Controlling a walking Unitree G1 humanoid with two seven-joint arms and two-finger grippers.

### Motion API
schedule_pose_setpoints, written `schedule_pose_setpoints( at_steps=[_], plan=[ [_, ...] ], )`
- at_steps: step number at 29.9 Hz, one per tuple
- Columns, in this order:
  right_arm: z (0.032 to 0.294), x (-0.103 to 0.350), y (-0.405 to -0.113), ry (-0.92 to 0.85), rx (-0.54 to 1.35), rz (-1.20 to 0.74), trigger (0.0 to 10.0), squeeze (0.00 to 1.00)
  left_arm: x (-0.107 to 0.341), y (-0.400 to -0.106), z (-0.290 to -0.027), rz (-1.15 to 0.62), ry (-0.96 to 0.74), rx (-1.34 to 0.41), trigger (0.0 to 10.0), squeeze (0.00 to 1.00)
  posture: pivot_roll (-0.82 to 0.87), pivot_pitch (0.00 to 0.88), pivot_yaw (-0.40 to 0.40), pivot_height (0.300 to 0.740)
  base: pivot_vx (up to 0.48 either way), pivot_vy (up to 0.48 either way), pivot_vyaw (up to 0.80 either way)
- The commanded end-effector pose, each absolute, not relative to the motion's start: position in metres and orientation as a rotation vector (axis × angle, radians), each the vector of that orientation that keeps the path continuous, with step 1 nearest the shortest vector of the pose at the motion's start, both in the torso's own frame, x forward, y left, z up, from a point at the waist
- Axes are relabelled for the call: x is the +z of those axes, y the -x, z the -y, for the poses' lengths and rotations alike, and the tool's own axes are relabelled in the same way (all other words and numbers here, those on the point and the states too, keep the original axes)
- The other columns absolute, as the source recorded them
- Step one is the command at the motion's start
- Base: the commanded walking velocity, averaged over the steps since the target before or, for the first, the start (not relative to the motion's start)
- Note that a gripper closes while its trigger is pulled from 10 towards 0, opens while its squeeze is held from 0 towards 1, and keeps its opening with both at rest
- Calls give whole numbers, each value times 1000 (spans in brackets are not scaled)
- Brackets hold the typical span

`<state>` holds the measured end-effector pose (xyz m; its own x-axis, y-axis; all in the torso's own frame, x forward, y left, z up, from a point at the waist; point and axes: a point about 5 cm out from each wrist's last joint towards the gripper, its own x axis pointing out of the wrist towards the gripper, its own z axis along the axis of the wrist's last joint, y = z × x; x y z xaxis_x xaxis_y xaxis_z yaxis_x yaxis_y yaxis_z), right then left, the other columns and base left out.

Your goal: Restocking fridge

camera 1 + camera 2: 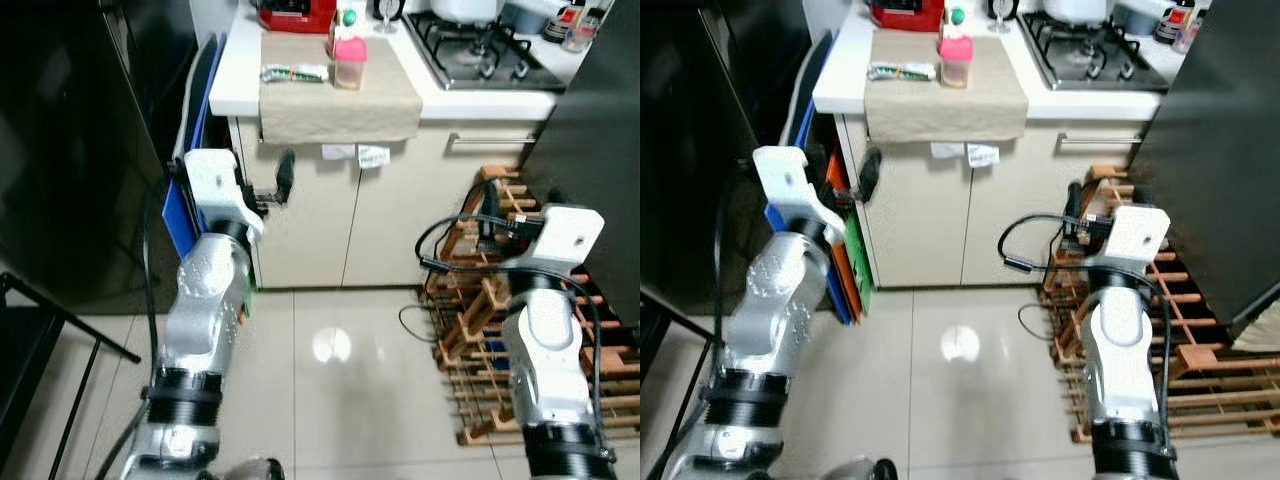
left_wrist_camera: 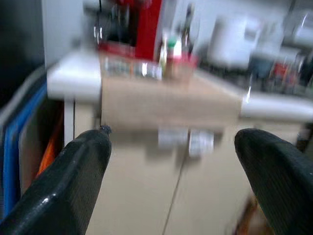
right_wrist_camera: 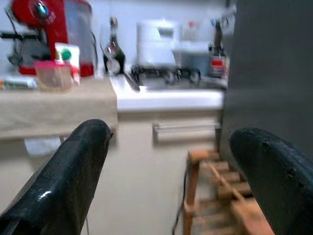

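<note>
While we faced the counter [image 1: 232, 75], our left gripper [image 2: 173, 171] and right gripper [image 3: 171, 166] hung wide and empty. The pink-lidded jar [image 1: 349, 63] sat on the beige cloth [image 1: 335, 95]; we judged 1 slow, level reach best.

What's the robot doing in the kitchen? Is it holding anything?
Nothing yet. The robot stands on the tiled floor facing a white counter with both arms raised. The left gripper and right gripper both have their jaws wide open and empty. On the counter lies a beige cloth, and on it a pink-lidded container and a flat green packet. A red appliance sits behind them. A wooden rack stands on the floor by the right arm.
</note>
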<state>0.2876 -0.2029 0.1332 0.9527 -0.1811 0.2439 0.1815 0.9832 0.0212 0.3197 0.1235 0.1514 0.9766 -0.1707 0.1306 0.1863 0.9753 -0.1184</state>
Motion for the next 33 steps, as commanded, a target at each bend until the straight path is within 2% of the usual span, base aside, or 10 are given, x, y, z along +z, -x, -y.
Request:
schedule_pose_setpoints(
  at_steps=[1, 4, 7, 18, 22, 33],
  plan=[
    [201, 144, -285, -13, -198, 285, 10000, 502, 167, -318, -124, 199, 75, -201, 10000, 0, -116, 15, 51, 732, 0, 0, 0],
    [201, 145, -283, -20, -204, 286, 10000, 502, 171, -316, -124, 220, 65, -213, 10000, 0, -116, 15, 51, 732, 0, 0, 0],
    [196, 142, -282, -22, -192, 249, 10000, 510, 168, -317, -124, 153, 127, -247, 10000, 0, -126, 11, 57, 732, 0, 0, 0],
    [195, 137, -294, 16, -181, 196, 10000, 514, 138, -330, -113, -1, 146, -323, 10000, 0, -114, 0, 34, 732, 0, 480, -800],
    [199, 133, -294, 22, -202, 183, 10000, 514, 136, -331, -109, -11, 142, -348, 10000, 0, -113, 0, 34, 732, 0, 0, -800],
    [204, 128, -288, 25, -216, 193, 10000, 518, 133, -328, -127, 21, 141, -253, 10000, 0, -121, 16, 34, 732, 0, 0, -800]
  ],
)
